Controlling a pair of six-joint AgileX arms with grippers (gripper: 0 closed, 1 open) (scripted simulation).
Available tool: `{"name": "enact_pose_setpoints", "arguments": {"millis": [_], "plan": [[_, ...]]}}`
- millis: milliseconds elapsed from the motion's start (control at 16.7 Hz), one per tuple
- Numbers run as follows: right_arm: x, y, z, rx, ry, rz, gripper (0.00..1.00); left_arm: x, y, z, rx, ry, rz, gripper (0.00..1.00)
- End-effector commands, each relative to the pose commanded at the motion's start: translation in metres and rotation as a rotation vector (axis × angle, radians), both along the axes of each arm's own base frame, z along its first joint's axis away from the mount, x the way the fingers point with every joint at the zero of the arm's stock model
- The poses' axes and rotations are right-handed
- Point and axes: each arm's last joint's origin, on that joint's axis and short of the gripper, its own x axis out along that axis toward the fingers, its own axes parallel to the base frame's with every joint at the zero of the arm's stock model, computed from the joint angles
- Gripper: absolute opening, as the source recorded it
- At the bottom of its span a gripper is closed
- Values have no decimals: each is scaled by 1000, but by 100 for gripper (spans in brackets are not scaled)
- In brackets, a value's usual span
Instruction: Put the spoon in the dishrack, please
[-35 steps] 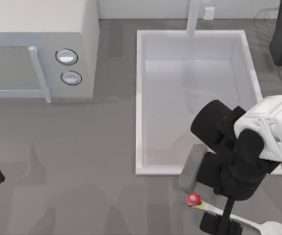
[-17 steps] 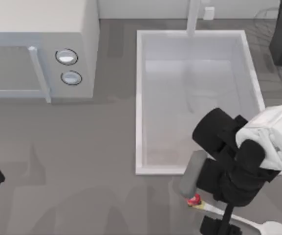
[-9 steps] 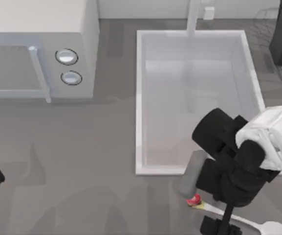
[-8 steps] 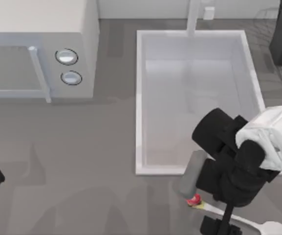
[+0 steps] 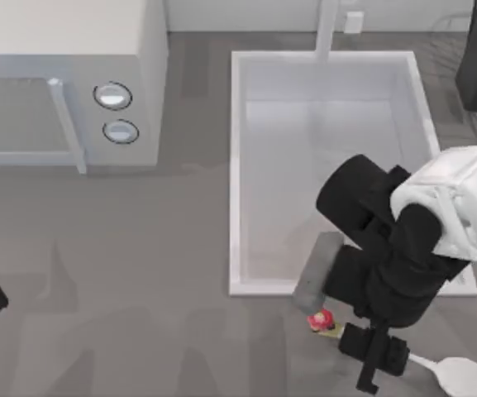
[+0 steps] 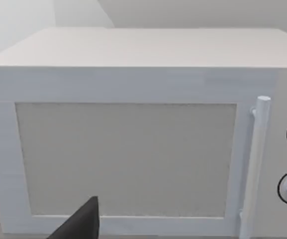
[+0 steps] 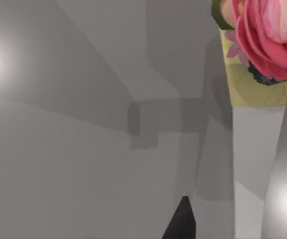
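Spoon (image 5: pixel 457 374) low over the grey counter, straight under the right claw (image 5: pixel 374 364): flower knob (image 5: pixel 321 320) sticking out on one side of the claw, oval bowl on the other. Cannot tell whether clamped on the handle or merely set over it. From the right wrist, handle (image 7: pixel 255 149) seen close up, running just to one side of the claw's dark tip rather than centred on it.

Main risk, judged from that offset: a shallow or lopsided hold on a thin, smooth handle. Likely to swing or slip out once raised, with the heavier bowl end dragging down.

Second risk: the route. Dishrack (image 5: pixel 476 66) well away from the claw, beyond the far end of the sink (image 5: pixel 236 165). Carried too low, could clip the sink rim just beside the claw; dropped midway, would land in the basin.

Third: thin rack wires, partly hidden, so easy to let go in the wrong spot.

Left claw (image 6: pixel 81 221) parked far off at the table's left edge, facing the microwave (image 6: pixel 133 144).
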Motion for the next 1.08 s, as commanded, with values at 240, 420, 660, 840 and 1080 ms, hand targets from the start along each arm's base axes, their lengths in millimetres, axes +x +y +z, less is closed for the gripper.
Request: {"name": "enact_pose_setpoints", "arguments": {"millis": [240, 420, 660, 840, 1080], "plan": [[7, 6, 59, -14, 17, -1, 0, 0, 0, 0, 0, 0, 0, 100], [2, 4, 109, -31, 36, 9, 0, 0, 0, 0, 0, 0, 0, 100], [-8, -6, 163, -13, 15, 6, 0, 0, 0, 0, 0, 0, 0, 100], [-11, -9, 173, -5, 5, 2, 0, 0, 0, 0, 0, 0, 0, 100], [-10, -8, 172, -5, 8, 3, 0, 0, 0, 0, 0, 0, 0, 100]]}}
